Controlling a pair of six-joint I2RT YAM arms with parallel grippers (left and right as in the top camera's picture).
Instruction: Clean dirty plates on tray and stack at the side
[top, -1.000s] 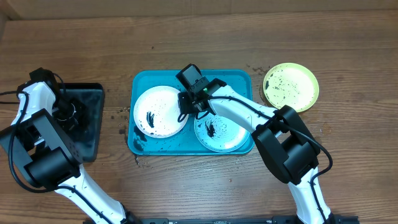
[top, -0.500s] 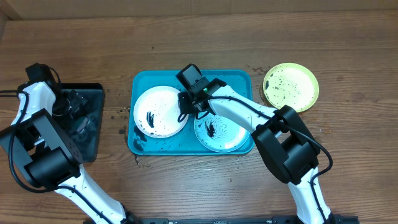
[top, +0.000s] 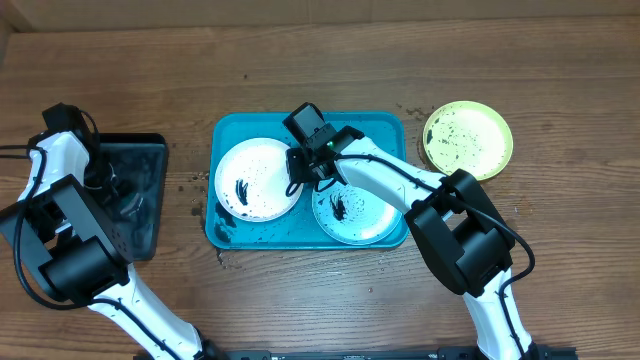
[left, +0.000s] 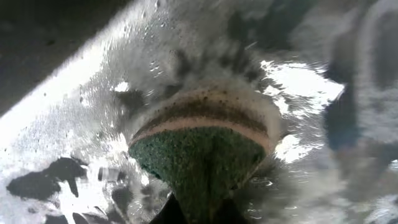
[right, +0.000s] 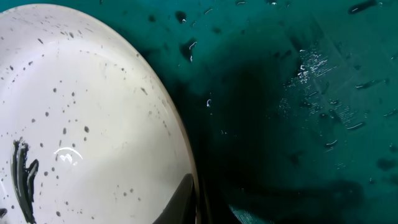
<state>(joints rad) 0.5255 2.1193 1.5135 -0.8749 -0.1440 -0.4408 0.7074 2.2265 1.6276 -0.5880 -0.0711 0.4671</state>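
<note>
The turquoise tray (top: 370, 125) holds a white plate (top: 250, 180) on its left and a light blue plate (top: 352, 212) on its right, both smeared black. A yellow-green plate (top: 467, 140), speckled black, lies on the table to the right of the tray. My right gripper (top: 298, 180) is shut on the white plate's right rim. In the right wrist view that rim (right: 180, 137) sits pinched in my right gripper (right: 198, 208) above the tray's floor (right: 298, 93). My left gripper (left: 199, 214) is shut on a green and yellow sponge (left: 205, 143).
A smaller black tray (top: 150, 150), wet inside, stands at the left with my left gripper (top: 108, 185) over it. Its floor (left: 74, 124) shows water and foam. Dark crumbs lie scattered on the wood around the turquoise tray.
The left gripper shifted a little in the black tray, let go briefly, and is shut on the sponge again. The right arm and the plates have not moved.
</note>
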